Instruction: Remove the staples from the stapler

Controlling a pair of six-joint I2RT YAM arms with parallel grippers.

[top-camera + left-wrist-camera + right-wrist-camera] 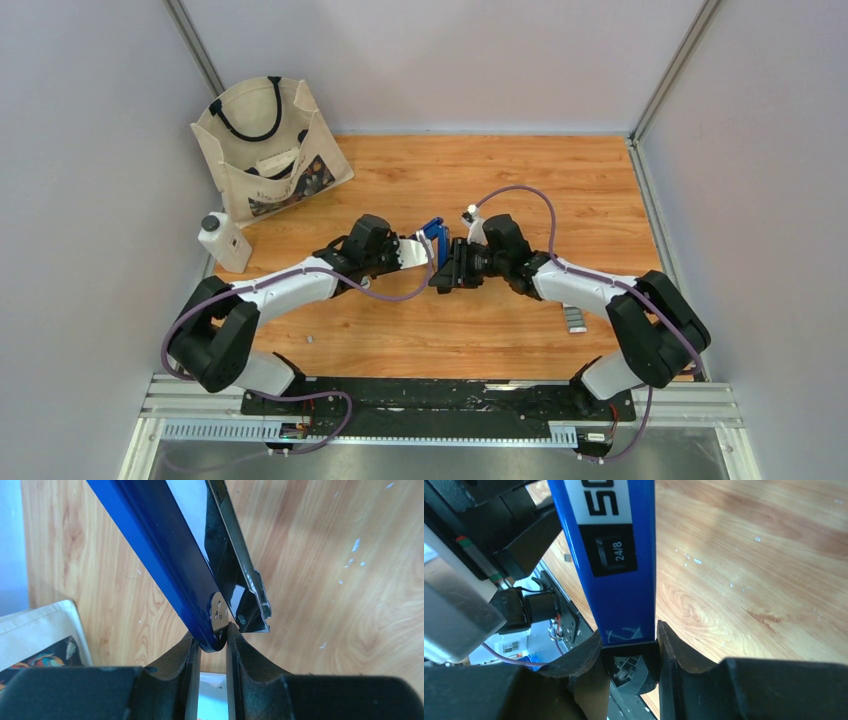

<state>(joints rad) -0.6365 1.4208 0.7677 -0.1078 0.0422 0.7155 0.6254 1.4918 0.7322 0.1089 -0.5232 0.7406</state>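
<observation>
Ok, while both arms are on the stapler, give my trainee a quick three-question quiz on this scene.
1. True or false: the stapler lies flat on the table.
2. Which is shut on the stapler? A: the left gripper only. B: the right gripper only. C: both.
3. Fill in: the grey staples lie on the table beside the ___ arm.
Key: 1 false, it is held up off the table; 2 C; 3 right.
</observation>
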